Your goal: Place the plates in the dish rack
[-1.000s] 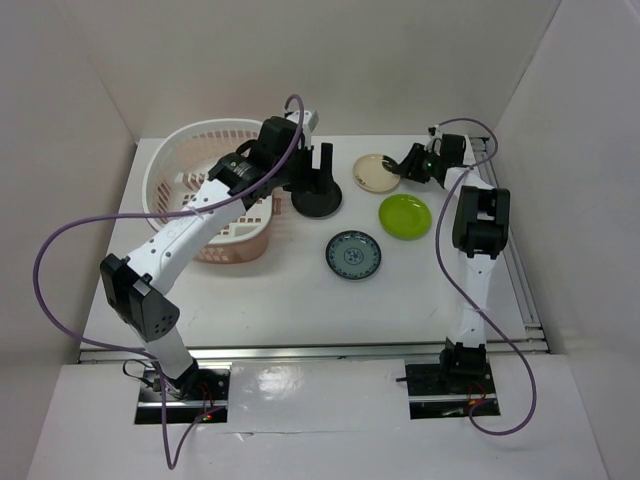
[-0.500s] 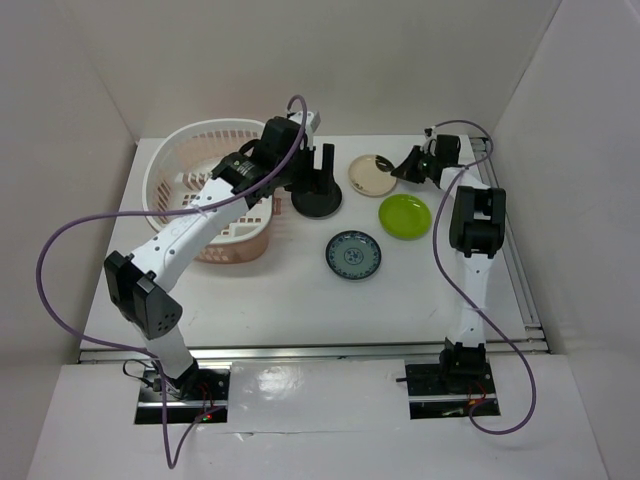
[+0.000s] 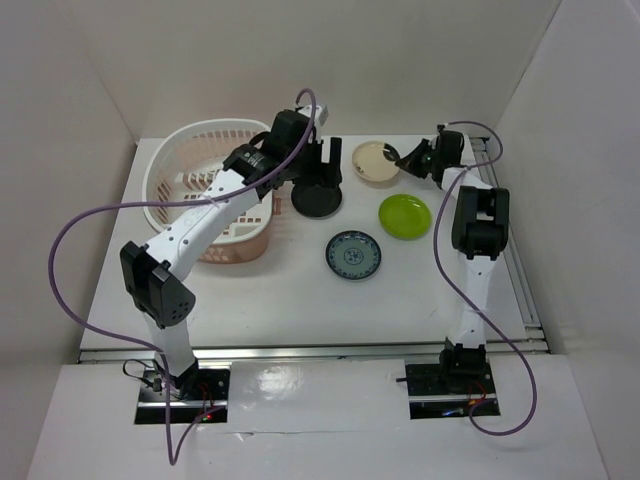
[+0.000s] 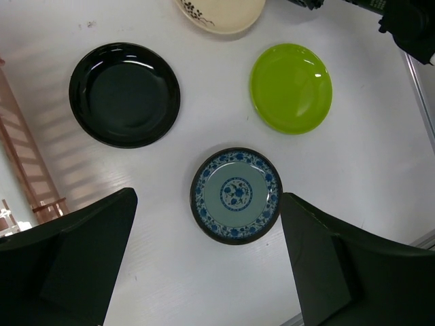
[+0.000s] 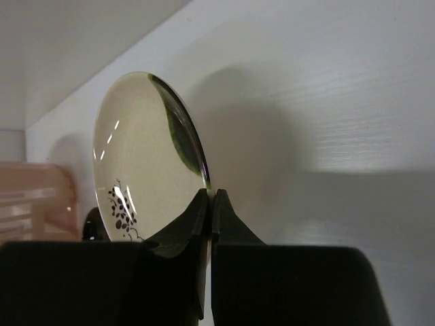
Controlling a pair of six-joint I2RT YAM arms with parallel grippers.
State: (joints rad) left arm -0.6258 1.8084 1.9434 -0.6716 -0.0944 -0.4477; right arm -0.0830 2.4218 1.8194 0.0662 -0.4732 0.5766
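My right gripper (image 3: 405, 160) is shut on the rim of the cream plate (image 3: 373, 162) at the back of the table. In the right wrist view the cream plate (image 5: 139, 170) stands tilted on edge between my closed fingertips (image 5: 211, 202). My left gripper (image 3: 322, 163) is open and empty, held above the black plate (image 3: 318, 200). The left wrist view looks down on the black plate (image 4: 124, 95), the lime green plate (image 4: 291, 87), the blue-white patterned plate (image 4: 236, 195) and the edge of the cream plate (image 4: 221, 12). The dish rack (image 3: 190, 165) stands at the back left.
The green plate (image 3: 405, 215) and the blue-white plate (image 3: 353, 254) lie flat on the white table right of centre. White walls close in the back and both sides. The rack's pink base (image 5: 30, 197) shows far left in the right wrist view.
My right gripper has tipped the cream plate up by its rim and shifted it slightly back. My left gripper has swung a little right above the black plate.
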